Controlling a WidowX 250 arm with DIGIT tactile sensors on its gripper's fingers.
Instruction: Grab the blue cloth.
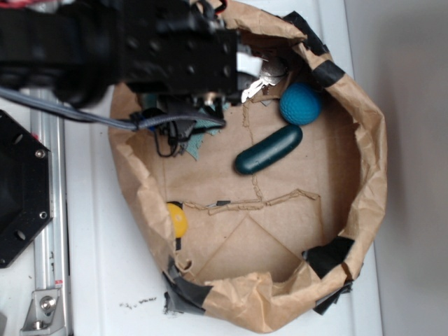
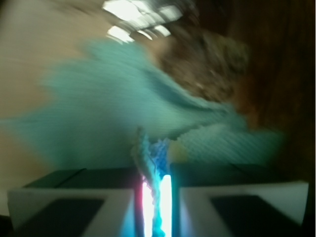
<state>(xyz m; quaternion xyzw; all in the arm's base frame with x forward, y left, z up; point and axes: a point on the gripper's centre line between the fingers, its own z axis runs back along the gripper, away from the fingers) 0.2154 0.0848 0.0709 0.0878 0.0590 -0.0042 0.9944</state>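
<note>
The blue cloth (image 2: 123,98) fills the wrist view, pale teal and blurred, and a bunched fold of it runs down into the narrow gap between the two fingers (image 2: 222,177). My gripper (image 2: 157,173) is shut on that fold. In the exterior view the black arm (image 1: 161,49) reaches over the upper left of the brown paper bag. Only a ragged teal edge of the blue cloth (image 1: 201,145) shows beneath it. The fingertips are hidden under the arm there.
The bag's torn, taped rim (image 1: 367,175) walls in the work area. Inside lie a round blue ball (image 1: 301,103), a dark teal capsule case (image 1: 268,149), a yellow ball (image 1: 176,219) at the left wall and a shiny metal piece (image 1: 257,87).
</note>
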